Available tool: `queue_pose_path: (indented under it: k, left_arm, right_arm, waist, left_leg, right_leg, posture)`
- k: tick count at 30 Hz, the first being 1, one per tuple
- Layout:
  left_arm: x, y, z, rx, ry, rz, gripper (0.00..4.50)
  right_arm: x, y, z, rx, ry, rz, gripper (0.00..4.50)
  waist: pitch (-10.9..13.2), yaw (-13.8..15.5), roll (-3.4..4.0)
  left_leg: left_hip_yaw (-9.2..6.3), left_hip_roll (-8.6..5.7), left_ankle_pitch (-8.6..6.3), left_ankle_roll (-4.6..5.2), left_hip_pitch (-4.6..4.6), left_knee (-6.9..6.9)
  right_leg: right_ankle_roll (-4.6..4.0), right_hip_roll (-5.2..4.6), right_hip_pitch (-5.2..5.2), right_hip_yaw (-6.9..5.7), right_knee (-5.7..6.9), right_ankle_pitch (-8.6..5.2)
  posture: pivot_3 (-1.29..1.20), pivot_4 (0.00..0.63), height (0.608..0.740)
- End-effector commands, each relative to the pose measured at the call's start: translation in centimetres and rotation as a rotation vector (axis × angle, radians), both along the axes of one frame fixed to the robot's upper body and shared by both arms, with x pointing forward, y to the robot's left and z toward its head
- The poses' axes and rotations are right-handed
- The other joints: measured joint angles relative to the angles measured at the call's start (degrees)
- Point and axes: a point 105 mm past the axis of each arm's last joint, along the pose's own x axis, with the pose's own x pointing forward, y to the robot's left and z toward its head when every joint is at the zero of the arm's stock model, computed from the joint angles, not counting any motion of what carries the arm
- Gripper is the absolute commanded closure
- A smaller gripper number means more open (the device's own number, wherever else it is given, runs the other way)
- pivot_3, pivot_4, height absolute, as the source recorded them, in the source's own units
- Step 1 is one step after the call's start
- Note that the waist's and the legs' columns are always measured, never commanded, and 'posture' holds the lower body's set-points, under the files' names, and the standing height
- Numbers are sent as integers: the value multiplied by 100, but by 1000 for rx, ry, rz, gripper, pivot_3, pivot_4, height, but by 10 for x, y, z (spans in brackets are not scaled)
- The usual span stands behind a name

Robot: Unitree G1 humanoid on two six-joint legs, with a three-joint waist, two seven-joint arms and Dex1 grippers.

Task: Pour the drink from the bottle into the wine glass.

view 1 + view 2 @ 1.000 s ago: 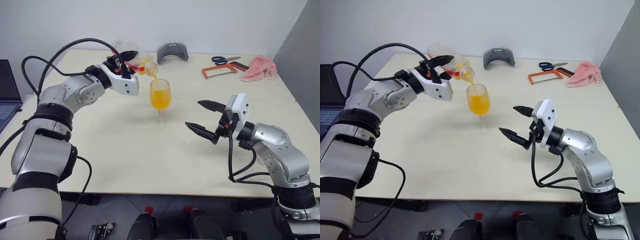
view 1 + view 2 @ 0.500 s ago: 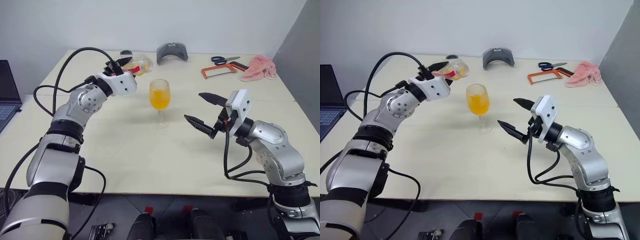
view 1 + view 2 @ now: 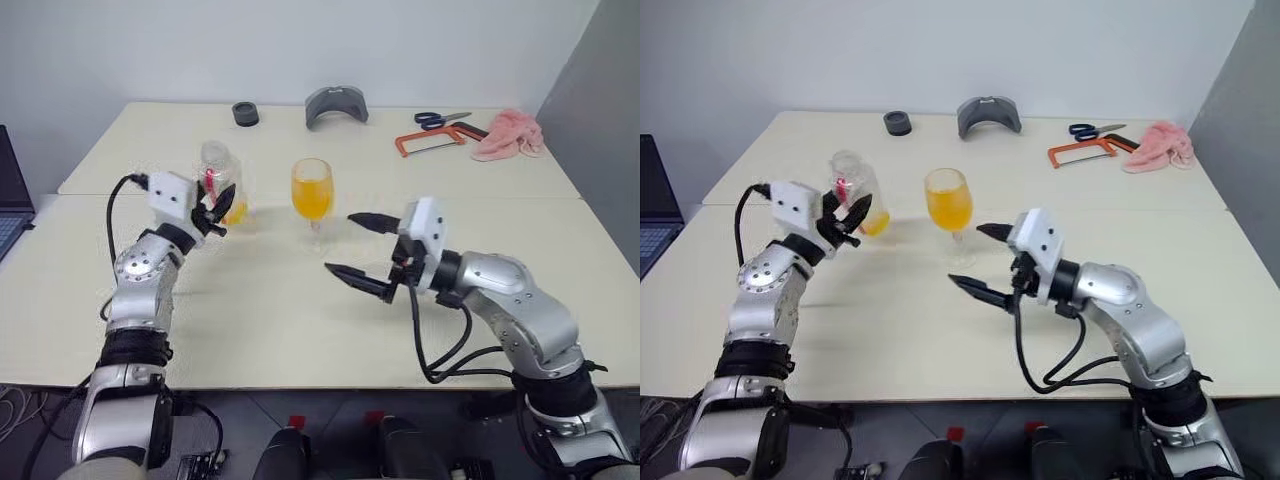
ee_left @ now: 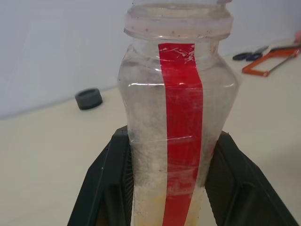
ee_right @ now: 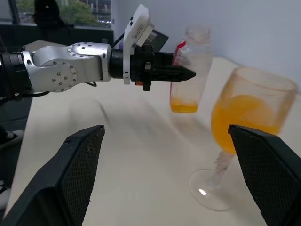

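Right gripper (image 3: 362, 245) wide open, empty, over mid-table, just right of wine glass (image 3: 311, 192). Glass upright mid-table, bowl mostly full of drink (image 3: 311, 202). Left gripper (image 3: 221, 208) clamped on bottle (image 3: 219, 181), upright, uncapped, orange residue at bottom, left of glass, apart.

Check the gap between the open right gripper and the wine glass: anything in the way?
Nothing visible. The right gripper is open beside the wine glass, with bare table between. The bottle sits in the left gripper, on the glass's far side.
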Motion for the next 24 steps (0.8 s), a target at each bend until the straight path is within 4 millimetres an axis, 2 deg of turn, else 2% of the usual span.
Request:
queue_pose_path:
  k: [1, 12, 17, 24]
  left_arm:
    - [-9, 12, 11, -40, -31, -16, 2838]
    - [-8, 41, -3, -57, -24, 146, 2838]
    - [-5, 42, -13, -109, 14, 155, 2838]
    - [-3, 41, -21, -84, 42, 174, 2838]
  right_arm:
    - [2, 13, 5, -17, -22, 0, 0]
    - [10, 26, -1, -65, -37, -30, 0]
    - [10, 29, 0, -63, -36, -24, 0]
    - [8, 35, 1, -57, -32, -6, 0]
  waist:
    - [-2, 1, -2]
    - [-6, 24, -9]
    - [-6, 21, -9]
    - [-7, 18, -10]
  left_leg:
    - [1, -1, 0, 0, 1, 0]
    - [1, -4, -1, 2, 4, 1]
    - [0, -3, -2, 4, 4, 0]
    - [0, -4, -2, 4, 4, -1]
  right_leg:
    - [0, 0, 1, 1, 0, 0]
    - [0, -4, 5, 1, -2, 0]
    - [0, -4, 5, 0, -2, 0]
    - [0, -4, 4, 0, -2, 0]
  posture:
    - [0, 150, 740]
    - [0, 150, 740]
    - [0, 150, 740]
    - [0, 150, 740]
